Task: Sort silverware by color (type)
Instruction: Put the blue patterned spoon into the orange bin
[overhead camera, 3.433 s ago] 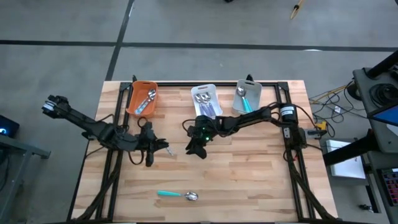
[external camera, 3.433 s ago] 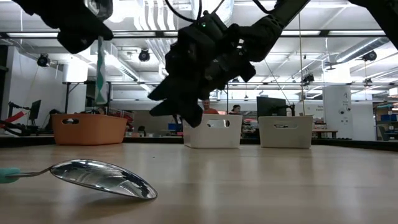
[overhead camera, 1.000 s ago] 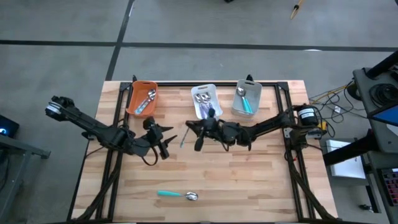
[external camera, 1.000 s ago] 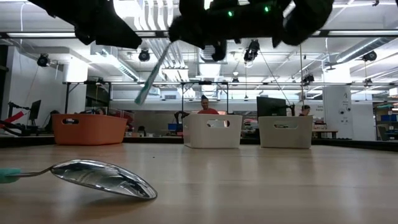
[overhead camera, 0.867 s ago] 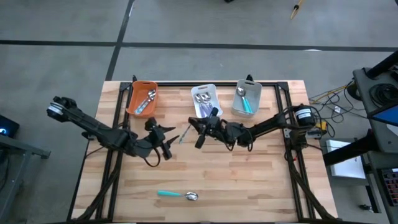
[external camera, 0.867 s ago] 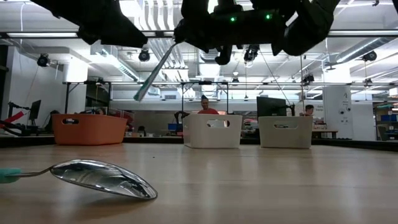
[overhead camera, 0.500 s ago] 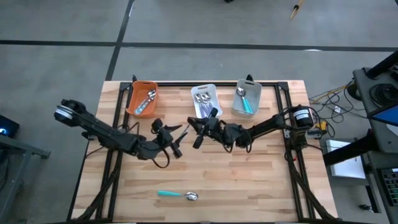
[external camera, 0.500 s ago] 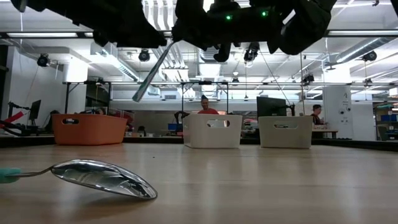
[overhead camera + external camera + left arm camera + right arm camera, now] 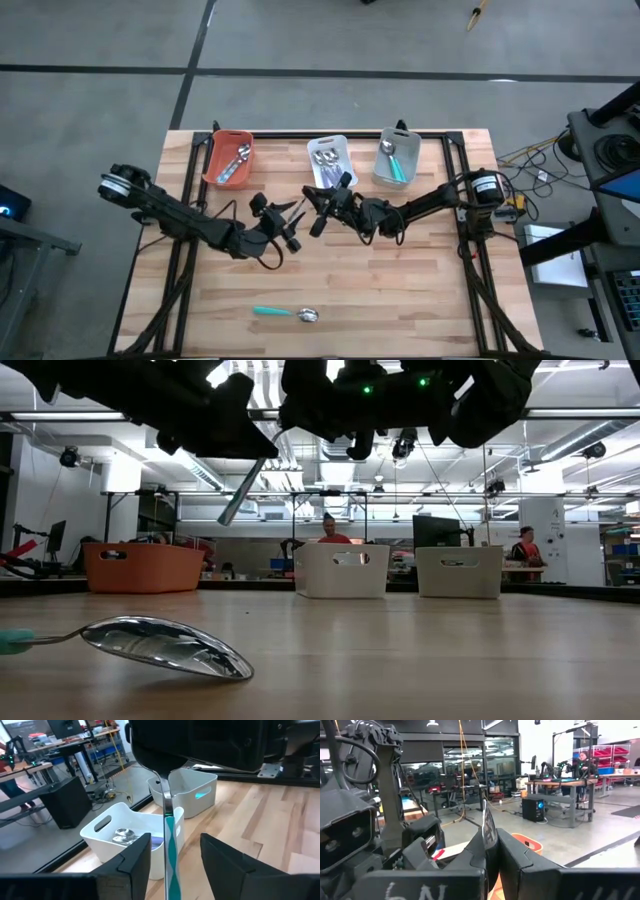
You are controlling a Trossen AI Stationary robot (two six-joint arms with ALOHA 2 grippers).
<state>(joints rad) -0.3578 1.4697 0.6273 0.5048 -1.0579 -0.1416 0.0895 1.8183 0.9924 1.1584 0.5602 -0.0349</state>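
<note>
One piece of silverware with a pale teal-striped handle (image 9: pixel 171 851) and a metal neck hangs in the air between my two grippers, above the table's middle. My right gripper (image 9: pixel 318 208) is shut on its metal end. My left gripper (image 9: pixel 289 228) is open, one finger on either side of the striped handle, with a gap on both sides. In the low view the handle (image 9: pixel 243 492) slants down and to the left. A teal-handled spoon (image 9: pixel 285 313) lies flat on the table near the front edge, its bowl (image 9: pixel 170 646) close to the low camera. My right gripper pinches the utensil's metal head end (image 9: pixel 487 826) between its two fingers, which reach roughly level from the table's right side. The metal edge stands up between the fingers. The handle (image 9: pixel 165 795) slants away below them, lifted clear of the table.
Three bins stand along the far edge: an orange bin (image 9: pixel 215 160), a white bin (image 9: pixel 312 165) and a grey bin (image 9: pixel 414 152), each with silverware inside. People show in the room beyond the table.
My left gripper has moved toward the table's right, up to the right gripper, and its open fingers now stand on either side of the striped handle. My right gripper has moved up and shut on the utensil, and is now still.
</note>
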